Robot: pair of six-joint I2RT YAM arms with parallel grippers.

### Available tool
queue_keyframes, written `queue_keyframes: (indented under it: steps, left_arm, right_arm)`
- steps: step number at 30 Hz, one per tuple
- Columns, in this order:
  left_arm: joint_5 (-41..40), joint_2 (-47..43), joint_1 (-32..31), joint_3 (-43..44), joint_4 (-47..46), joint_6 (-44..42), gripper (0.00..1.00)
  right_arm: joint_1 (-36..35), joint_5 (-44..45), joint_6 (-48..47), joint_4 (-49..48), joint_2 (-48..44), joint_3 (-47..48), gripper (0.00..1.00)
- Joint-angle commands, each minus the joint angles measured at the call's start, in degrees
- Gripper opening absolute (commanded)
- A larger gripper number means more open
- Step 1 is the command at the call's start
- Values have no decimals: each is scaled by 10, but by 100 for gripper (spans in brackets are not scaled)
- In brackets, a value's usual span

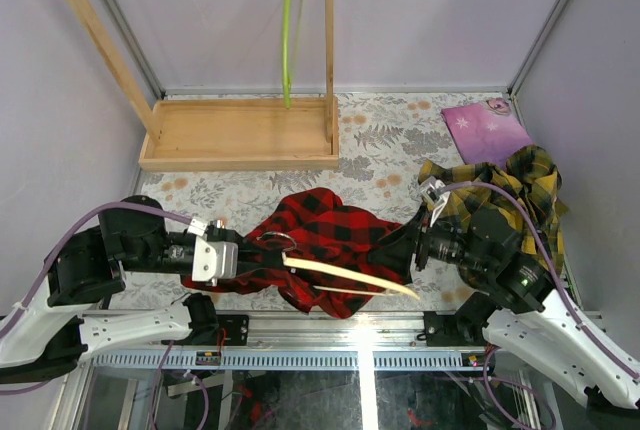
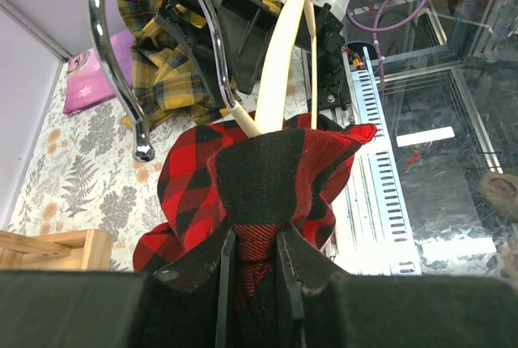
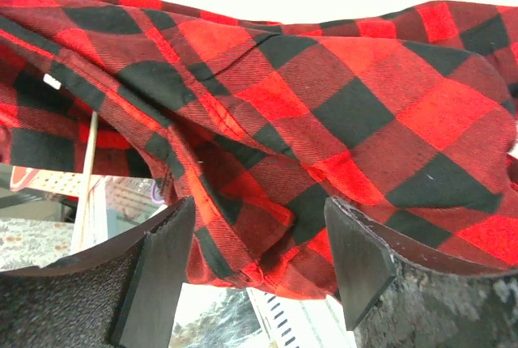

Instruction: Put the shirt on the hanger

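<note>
Now we see our left gripper (image 2: pixel 252 239) pinching the shirt (image 1: pixel 325 225) by the table's (image 1: pixel 385 145) near edge, the hanger (image 1: pixel 350 275) poking from it; our right gripper (image 3: pixel 259 239) is wide open around the cloth

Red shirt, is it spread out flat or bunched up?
Bunched up: the shirt sits in crumpled folds, with the hanger lying across it.

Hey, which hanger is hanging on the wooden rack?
The lime-green hanger, dangling from the wooden rack; the cream hanger is down in the red plaid shirt.
</note>
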State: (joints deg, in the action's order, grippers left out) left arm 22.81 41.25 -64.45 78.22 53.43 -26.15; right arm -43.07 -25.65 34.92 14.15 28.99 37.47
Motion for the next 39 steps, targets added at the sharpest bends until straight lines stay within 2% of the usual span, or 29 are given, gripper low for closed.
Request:
queue_keyframes:
  steps: [1,9,16,28,39]
  left_arm:
    - [37,-7,1,-1,-40,-86,0]
    - [51,-28,1,-33,-90,-133,0]
    - [59,-2,2,-18,-91,-158,0]
    - [52,14,2,-1,-90,-174,0]
    - [34,0,2,-10,-80,-167,0]
  right_arm:
    - [-1,-71,18,-79,2,-9,72]
    - [-2,-97,61,-169,0,-71,72]
    - [-13,-127,92,-268,44,-103,70]
    - [-82,-117,114,-329,64,-141,73]
    - [-98,-91,113,-280,-8,-155,48]
